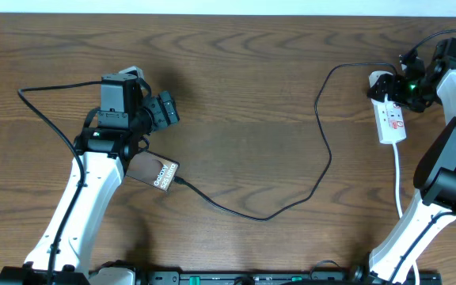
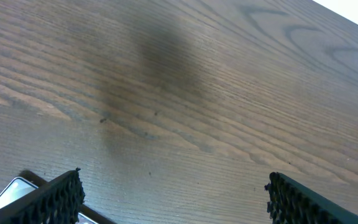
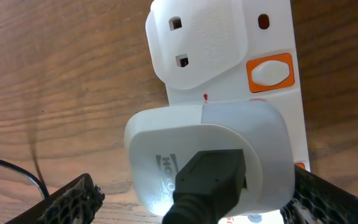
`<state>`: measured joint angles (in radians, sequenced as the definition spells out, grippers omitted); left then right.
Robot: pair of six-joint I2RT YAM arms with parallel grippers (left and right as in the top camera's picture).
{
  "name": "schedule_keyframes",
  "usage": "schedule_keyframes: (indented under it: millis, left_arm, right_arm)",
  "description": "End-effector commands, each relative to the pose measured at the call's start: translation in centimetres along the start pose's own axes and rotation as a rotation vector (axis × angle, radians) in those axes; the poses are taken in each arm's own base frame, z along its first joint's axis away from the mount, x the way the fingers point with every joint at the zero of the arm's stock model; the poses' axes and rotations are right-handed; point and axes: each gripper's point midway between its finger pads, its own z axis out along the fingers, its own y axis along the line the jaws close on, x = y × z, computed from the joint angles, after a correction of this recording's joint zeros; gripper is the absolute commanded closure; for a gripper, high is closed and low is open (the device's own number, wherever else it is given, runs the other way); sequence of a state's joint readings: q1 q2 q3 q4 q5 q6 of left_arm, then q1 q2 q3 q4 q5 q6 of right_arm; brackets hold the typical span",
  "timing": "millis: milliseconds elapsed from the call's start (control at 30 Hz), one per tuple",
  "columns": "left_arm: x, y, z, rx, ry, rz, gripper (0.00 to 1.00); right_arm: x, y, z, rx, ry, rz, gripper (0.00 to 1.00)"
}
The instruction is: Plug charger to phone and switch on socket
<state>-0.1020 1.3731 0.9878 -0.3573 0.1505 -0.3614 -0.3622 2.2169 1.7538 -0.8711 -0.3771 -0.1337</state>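
The phone (image 1: 155, 171), a dark-brown slab with white "Galaxy" lettering, lies on the table just below my left gripper (image 1: 165, 111). The charger's thin black cable (image 1: 269, 215) meets the phone's right edge and loops right and up to the socket (image 1: 392, 119). My left gripper (image 2: 173, 183) is open over bare wood, with a phone corner (image 2: 14, 190) at its left finger. My right gripper (image 1: 398, 85) hovers over the socket's far end. In the right wrist view it (image 3: 191, 190) is open astride a white adapter (image 3: 253, 143) with a black connector (image 3: 207, 183), seated in the socket (image 3: 272, 43).
A second white outlet (image 3: 197, 43) sits empty beyond the adapter. An orange-framed white switch (image 3: 270, 71) lies beside it on the strip. The socket's white cord (image 1: 398, 178) runs toward the front right, close to my right arm's base.
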Motion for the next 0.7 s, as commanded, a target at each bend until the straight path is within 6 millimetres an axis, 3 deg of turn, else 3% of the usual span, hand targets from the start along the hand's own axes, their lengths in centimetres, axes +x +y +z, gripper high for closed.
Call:
schedule_keyframes:
  millis: [0,667]
  left_arm:
    - [-0.98,-0.33,-0.36,-0.002,-0.024,0.021,0.08]
    - [-0.85,-0.27,-0.36,-0.005,-0.019,0.021,0.08]
  right_arm:
    - [2.02,4.21,2.18,-0.152,0.075,0.013,0.12]
    - [2.98,4.36,2.29,-0.162,0.108,0.033,0.15]
